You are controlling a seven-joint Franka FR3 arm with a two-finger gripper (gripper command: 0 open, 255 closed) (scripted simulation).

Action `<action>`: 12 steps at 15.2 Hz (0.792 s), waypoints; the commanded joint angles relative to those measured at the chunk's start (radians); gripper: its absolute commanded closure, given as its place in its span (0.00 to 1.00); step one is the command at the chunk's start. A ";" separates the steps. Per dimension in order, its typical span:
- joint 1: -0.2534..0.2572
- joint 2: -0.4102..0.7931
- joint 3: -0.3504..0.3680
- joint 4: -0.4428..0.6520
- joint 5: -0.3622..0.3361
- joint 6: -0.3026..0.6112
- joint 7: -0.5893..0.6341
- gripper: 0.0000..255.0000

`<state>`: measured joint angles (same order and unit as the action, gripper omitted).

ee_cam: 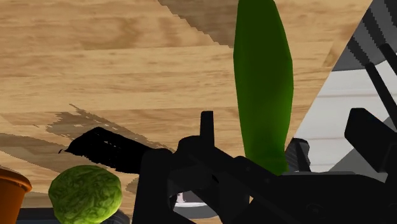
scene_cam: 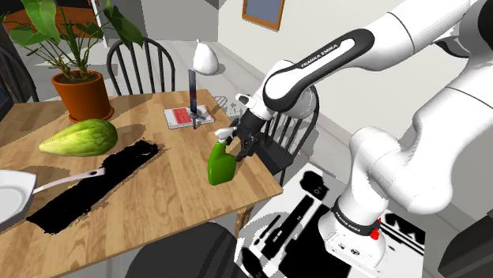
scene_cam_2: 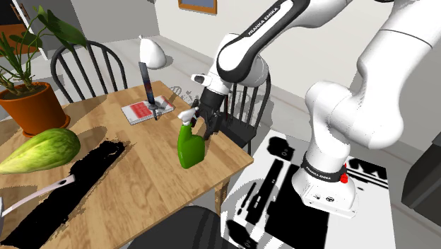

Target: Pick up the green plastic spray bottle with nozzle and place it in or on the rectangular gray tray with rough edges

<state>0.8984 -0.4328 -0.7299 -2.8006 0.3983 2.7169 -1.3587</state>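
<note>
The green spray bottle [scene_cam: 220, 167] with a white nozzle stands upright near the wooden table's corner, at the shoulder view's right. My black gripper [scene_cam: 239, 144] reaches down beside its neck and is still open. The second exterior view has the same bottle [scene_cam_2: 191, 148] under the gripper [scene_cam_2: 206, 125]. Seen from the wrist, the bottle's green body [ee_cam: 263, 83] stretches away from between the fingers [ee_cam: 153, 184]. The tray is a flat black strip with ragged edges [scene_cam: 95, 185] lying on the table, towards the shoulder view's left of the bottle.
A large pale-green fruit [scene_cam: 79, 137], a potted plant [scene_cam: 79, 91] and a white pan [scene_cam: 16, 197] with a pale handle sit past the tray. A red and white booklet [scene_cam: 188, 116] with a dark upright item lies behind the bottle. Chairs [scene_cam: 146, 67] ring the table [scene_cam: 166, 201].
</note>
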 commanded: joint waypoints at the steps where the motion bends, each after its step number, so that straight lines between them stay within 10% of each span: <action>1: 0.055 0.031 -0.037 0.005 0.045 0.031 -0.034 0.00; 10: 0.104 0.055 -0.069 0.010 0.085 0.054 -0.063 0.00; 11: 0.104 0.055 -0.069 0.010 0.085 0.054 -0.063 1.00; 12: 0.104 0.055 -0.069 0.010 0.085 0.054 -0.063 1.00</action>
<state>1.0027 -0.3776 -0.7990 -2.7905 0.4834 2.7708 -1.4218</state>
